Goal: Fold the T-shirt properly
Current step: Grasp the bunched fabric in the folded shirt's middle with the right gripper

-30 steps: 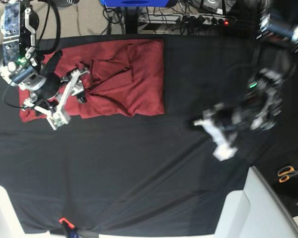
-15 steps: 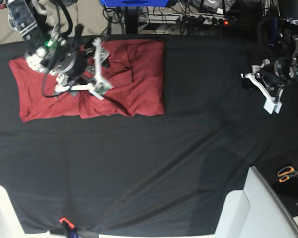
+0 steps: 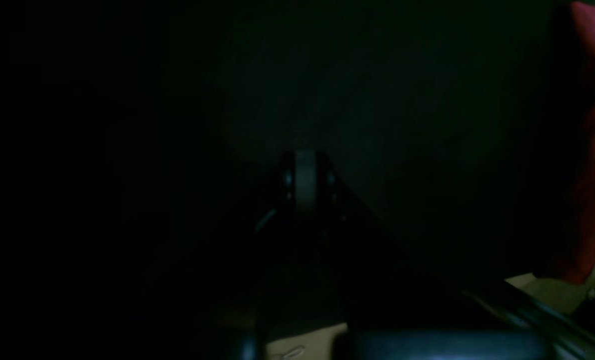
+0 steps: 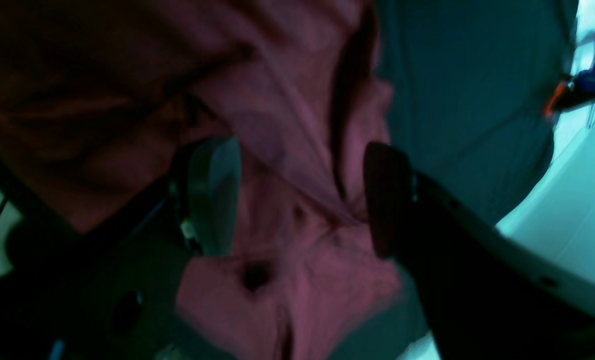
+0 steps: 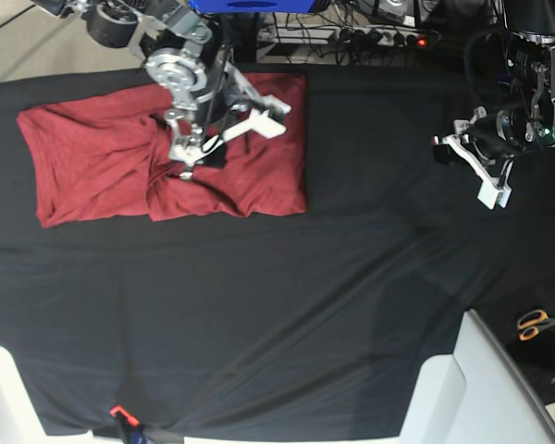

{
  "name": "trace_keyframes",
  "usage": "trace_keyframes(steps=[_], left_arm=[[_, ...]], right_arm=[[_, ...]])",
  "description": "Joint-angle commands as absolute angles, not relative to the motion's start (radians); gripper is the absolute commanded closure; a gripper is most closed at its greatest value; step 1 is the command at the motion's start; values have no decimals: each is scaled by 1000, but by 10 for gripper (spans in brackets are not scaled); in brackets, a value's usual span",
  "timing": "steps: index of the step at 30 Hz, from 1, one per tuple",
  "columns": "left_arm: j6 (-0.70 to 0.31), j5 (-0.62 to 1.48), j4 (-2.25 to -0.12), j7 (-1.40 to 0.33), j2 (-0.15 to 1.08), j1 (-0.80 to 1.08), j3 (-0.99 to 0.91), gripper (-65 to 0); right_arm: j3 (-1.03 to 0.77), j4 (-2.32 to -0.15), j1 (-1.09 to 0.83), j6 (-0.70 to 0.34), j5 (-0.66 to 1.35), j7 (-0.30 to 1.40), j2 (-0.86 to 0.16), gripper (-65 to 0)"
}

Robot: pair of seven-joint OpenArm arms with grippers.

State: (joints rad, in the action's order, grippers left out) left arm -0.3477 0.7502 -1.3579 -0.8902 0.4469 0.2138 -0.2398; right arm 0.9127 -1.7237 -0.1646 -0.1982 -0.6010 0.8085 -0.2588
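The near edge and the middle of the black cloth-covered surface [image 5: 277, 314] carry nothing of the task. Toward the far right edge, the left pincer [image 5: 470, 171] hangs over bare black cloth, well apart from the garment. Its wrist view is nearly black; the fingers look drawn together, holding nothing.

Along the far edge, toward the far left corner, lies the brick-red long-sleeved T-shirt of soft plain knit [image 5: 102, 157], flat and roughly rectangular, with a bunched, creased ridge running through its middle. The right pincer [image 5: 224, 139] hovers over that ridge, its fingers apart and empty, straddling a raised fold in the wrist view [image 4: 297, 200].

The step in hand looks like taking hold of the cloth for another fold. To do it well, the pincer should probably drop straight onto a raised crease, pinch only the layers meant to travel, and lift gently so the flat part beneath is not dragged askew.
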Motion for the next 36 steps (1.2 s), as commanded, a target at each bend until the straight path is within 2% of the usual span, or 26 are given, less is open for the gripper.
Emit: trace_keyframes(steps=[1, 27, 32, 34, 36], left_arm=[[-357, 760, -1369, -880, 464, 208, -246, 0], [-357, 760, -1369, -875, 463, 219, -248, 0], [-357, 760, -1369, -875, 461, 217, -248, 0], [-357, 760, -1369, -875, 461, 217, -248, 0], [-357, 760, -1369, -875, 461, 217, -248, 0]], right_arm=[[912, -1716, -163, -189, -631, 797, -251, -369], [911, -1661, -125, -189, -657, 782, -236, -363], [911, -1612, -114, -189, -657, 782, -203, -362], [911, -1612, -114, -189, -657, 782, -200, -332], [911, -1612, -114, -189, -657, 782, -199, -249]])
